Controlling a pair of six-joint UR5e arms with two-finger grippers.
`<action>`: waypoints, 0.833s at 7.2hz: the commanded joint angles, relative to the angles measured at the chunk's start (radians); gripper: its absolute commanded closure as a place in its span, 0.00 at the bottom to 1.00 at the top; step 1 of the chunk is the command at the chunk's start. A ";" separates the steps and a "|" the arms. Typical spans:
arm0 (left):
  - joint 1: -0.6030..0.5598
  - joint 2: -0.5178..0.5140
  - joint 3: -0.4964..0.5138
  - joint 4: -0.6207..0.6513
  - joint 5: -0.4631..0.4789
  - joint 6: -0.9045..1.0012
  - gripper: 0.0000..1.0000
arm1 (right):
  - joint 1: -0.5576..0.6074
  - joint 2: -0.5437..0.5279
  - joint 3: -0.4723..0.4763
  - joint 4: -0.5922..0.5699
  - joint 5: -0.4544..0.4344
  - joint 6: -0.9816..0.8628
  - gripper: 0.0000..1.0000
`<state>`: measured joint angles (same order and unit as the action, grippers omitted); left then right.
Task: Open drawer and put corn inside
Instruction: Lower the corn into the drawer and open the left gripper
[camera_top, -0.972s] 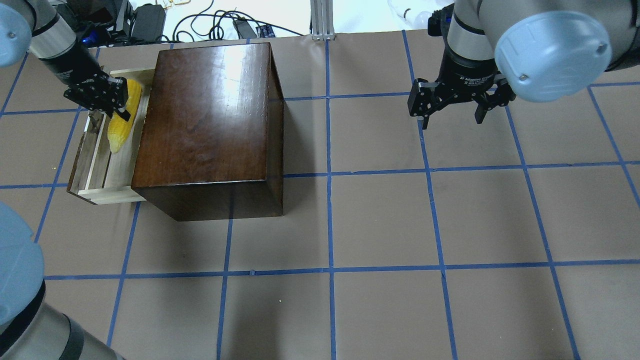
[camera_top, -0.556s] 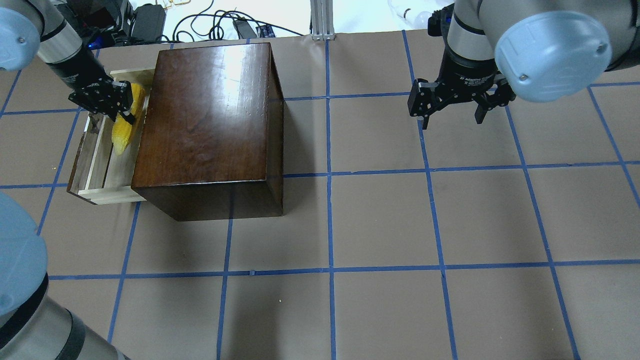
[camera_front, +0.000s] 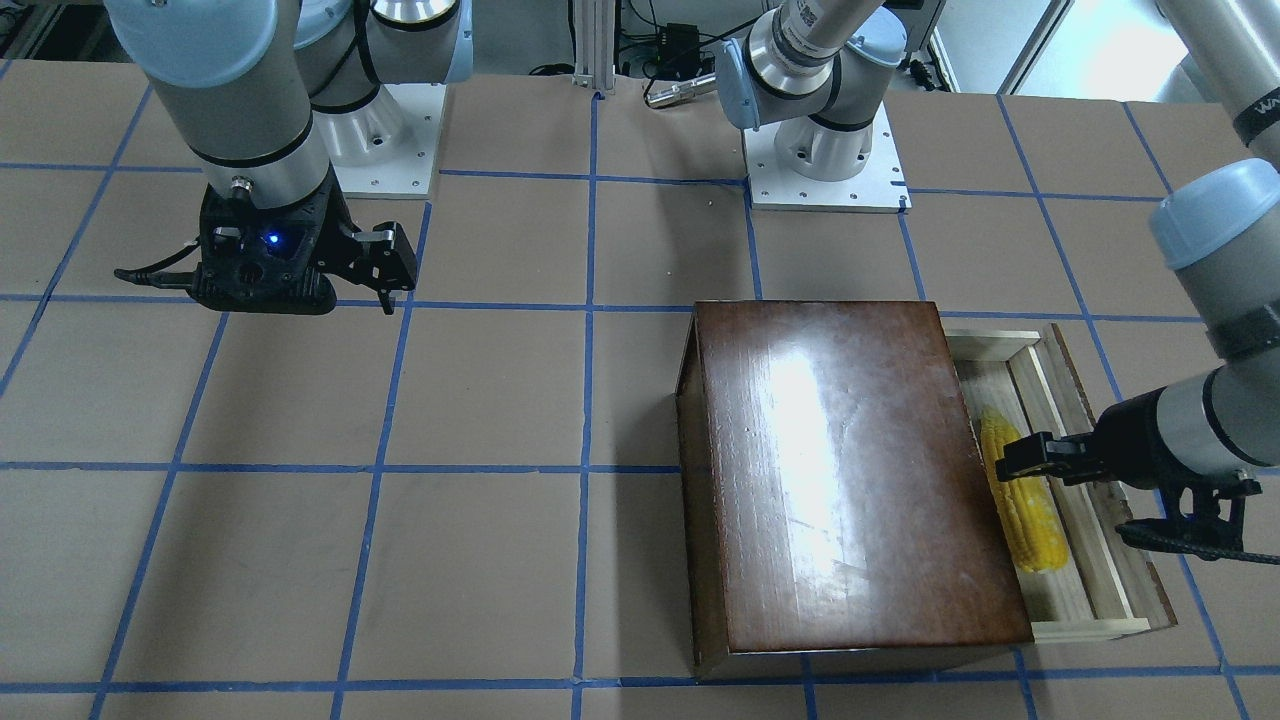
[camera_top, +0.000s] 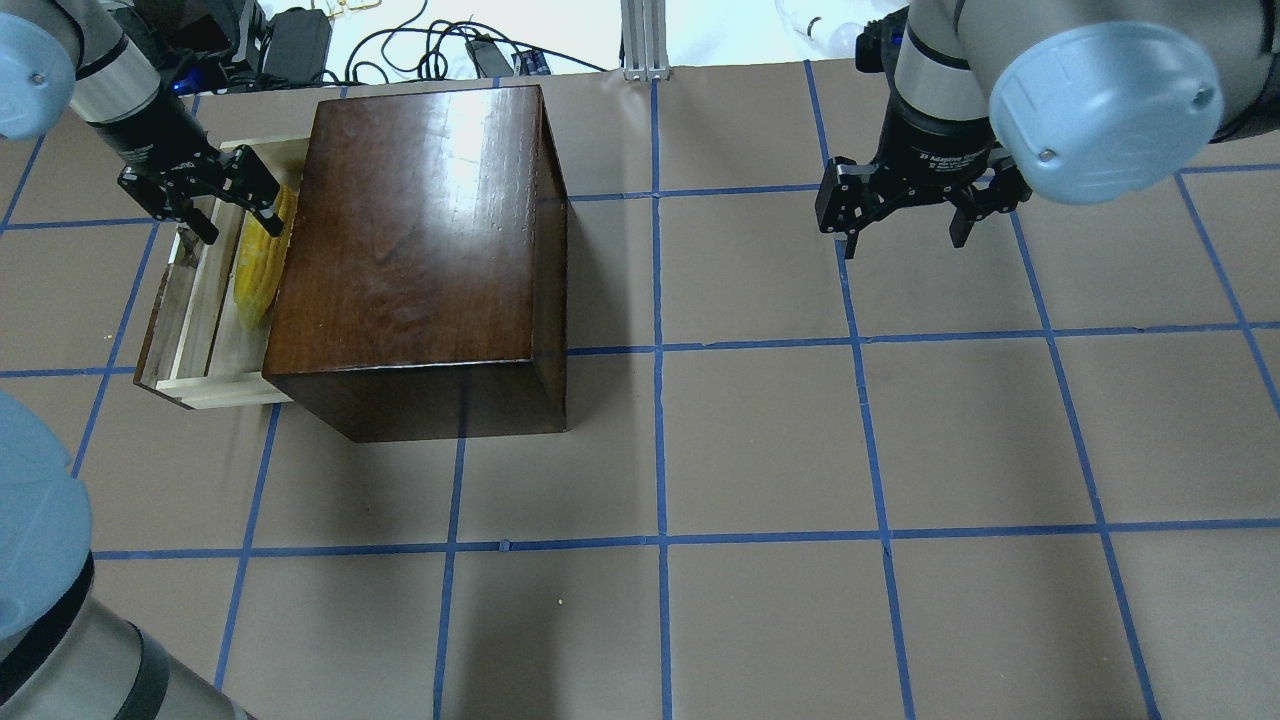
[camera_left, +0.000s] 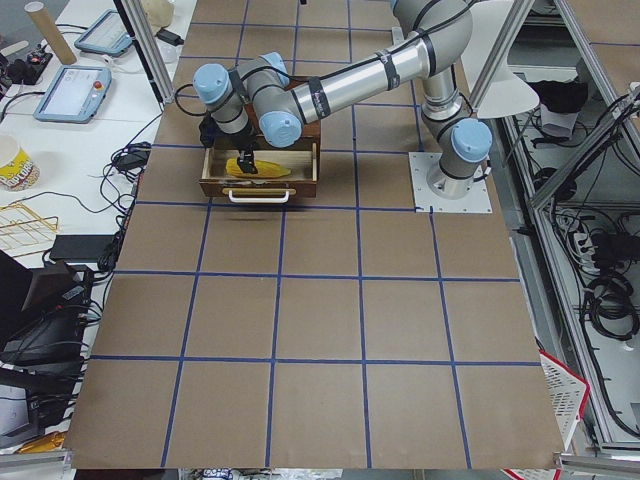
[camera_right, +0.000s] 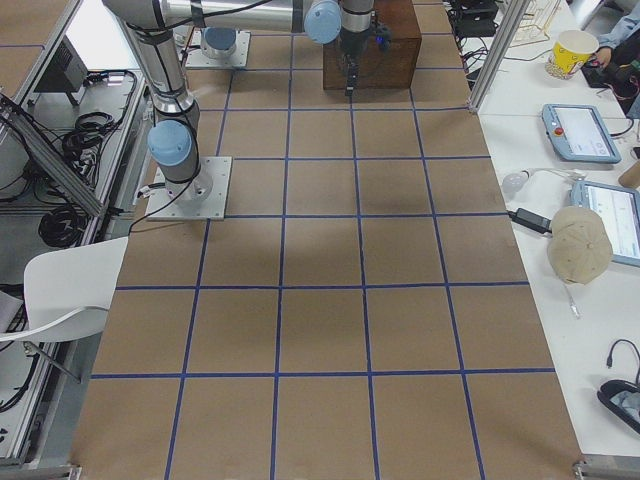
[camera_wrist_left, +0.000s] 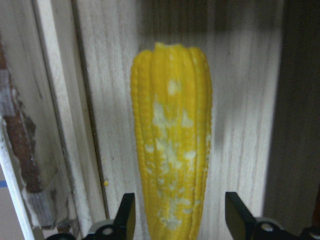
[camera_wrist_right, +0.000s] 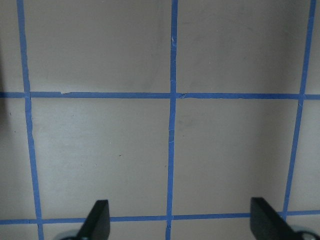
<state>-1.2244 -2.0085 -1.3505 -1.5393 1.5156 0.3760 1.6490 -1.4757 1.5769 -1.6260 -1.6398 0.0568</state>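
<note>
The corn (camera_top: 260, 268) lies flat on the floor of the pulled-out drawer (camera_top: 190, 335), close against the dark brown box (camera_top: 420, 230). My left gripper (camera_top: 240, 225) is open and straddles the corn's far end. In the left wrist view the fingers (camera_wrist_left: 126, 215) stand either side of the corn (camera_wrist_left: 172, 150) with small gaps. The front view shows the corn (camera_front: 1022, 500) in the drawer (camera_front: 1095, 530) below the left gripper (camera_front: 1035, 462). My right gripper (camera_top: 903, 240) is open and empty above bare table, far to the right.
The box (camera_front: 850, 470) fills the far left of the table, the drawer sticking out to its left with its dark front panel (camera_top: 158, 320) outermost. Cables and gear (camera_top: 300, 40) lie past the table's far edge. Brown gridded table surface (camera_top: 760, 440) lies between the arms.
My left gripper has opened, letting the corn go. The corn now lies on the drawer floor beside the box. The right arm has not moved.
</note>
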 joint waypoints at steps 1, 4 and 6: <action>-0.004 0.033 0.017 -0.010 0.006 -0.002 0.00 | 0.000 0.000 0.000 0.000 0.000 0.000 0.00; -0.044 0.120 0.069 -0.103 0.011 -0.018 0.00 | 0.000 0.000 0.000 0.000 0.000 0.000 0.00; -0.185 0.174 0.064 -0.116 0.035 -0.131 0.00 | 0.000 0.000 0.000 0.000 0.002 0.000 0.00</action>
<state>-1.3293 -1.8664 -1.2849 -1.6435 1.5413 0.3147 1.6490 -1.4757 1.5769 -1.6254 -1.6395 0.0568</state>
